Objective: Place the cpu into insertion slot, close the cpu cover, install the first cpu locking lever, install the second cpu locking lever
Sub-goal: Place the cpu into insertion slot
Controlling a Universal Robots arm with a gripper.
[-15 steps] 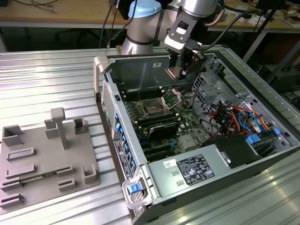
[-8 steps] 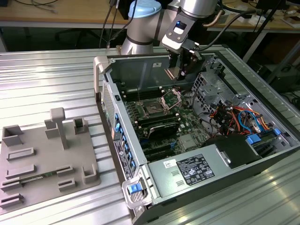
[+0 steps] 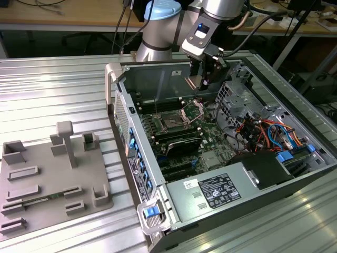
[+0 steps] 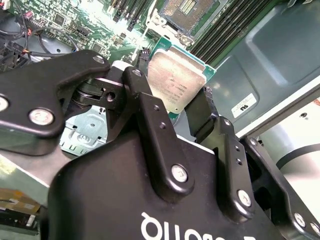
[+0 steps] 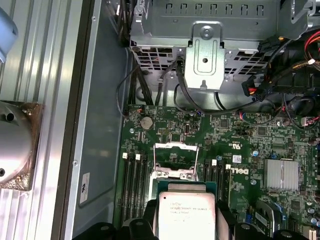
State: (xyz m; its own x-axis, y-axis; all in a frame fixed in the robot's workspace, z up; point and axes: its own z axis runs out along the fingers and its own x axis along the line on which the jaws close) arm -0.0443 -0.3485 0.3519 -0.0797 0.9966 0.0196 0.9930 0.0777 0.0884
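In the exterior view my tool [image 3: 201, 80] hangs inside the open computer case [image 3: 158, 79], which lies on the ribbed worktop [image 3: 52, 84]. The tool is clenched on the cpu [image 3: 194, 82], held well above the insertion slot [image 3: 171, 123] and off to the exterior view's right of it. The cpu cover [image 3: 192, 110] stands raised just beside the slot, on that same side, so the socket is open to receive the chip.

In the second wrist view the cpu [image 4: 175, 82] sits face-on between my black fingers [image 4: 150, 117], its metal face bare and its green border showing. The insertion slot [image 4: 187, 10] lies beyond it, empty, with its contact field exposed.

In the first wrist view the cpu [image 5: 186, 210] is in my tool's grip above the green motherboard [image 5: 240, 145], and the cpu cover [image 5: 174, 146] shows as an open frame just past the chip.

By my reckoning none of the four steps is finished: the chip is not yet seated, the cover is up, and both locking levers remain to be installed.
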